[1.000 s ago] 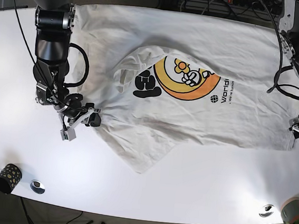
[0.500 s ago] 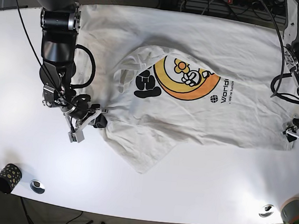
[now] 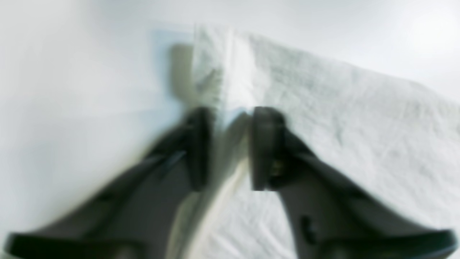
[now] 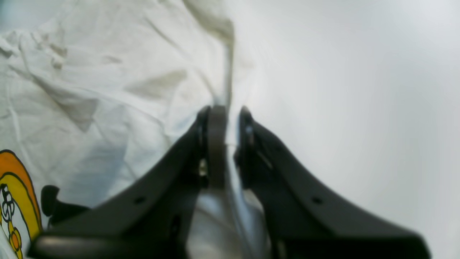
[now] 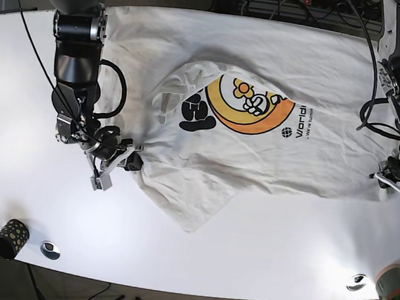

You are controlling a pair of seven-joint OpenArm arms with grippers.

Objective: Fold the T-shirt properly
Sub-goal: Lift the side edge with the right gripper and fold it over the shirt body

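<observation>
Lettering reading "World" sits right of centre in the base view, beside an orange-and-yellow ring print with black cartoon shapes on the white T-shirt [image 5: 259, 127]. Its cotton lies wrinkled across the glossy white table [image 5: 247, 254]. Right gripper [image 4: 226, 111], lower left, pinches a fabric fold between narrow jaws. Left gripper [image 3: 230, 115], far right, straddles the blurred hem, narrowly parted.

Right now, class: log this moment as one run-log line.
task: fold T-shirt | left gripper: straddling hem corner, gap visible | right gripper: pinching shirt edge | shirt: spread on table, unfolded
</observation>
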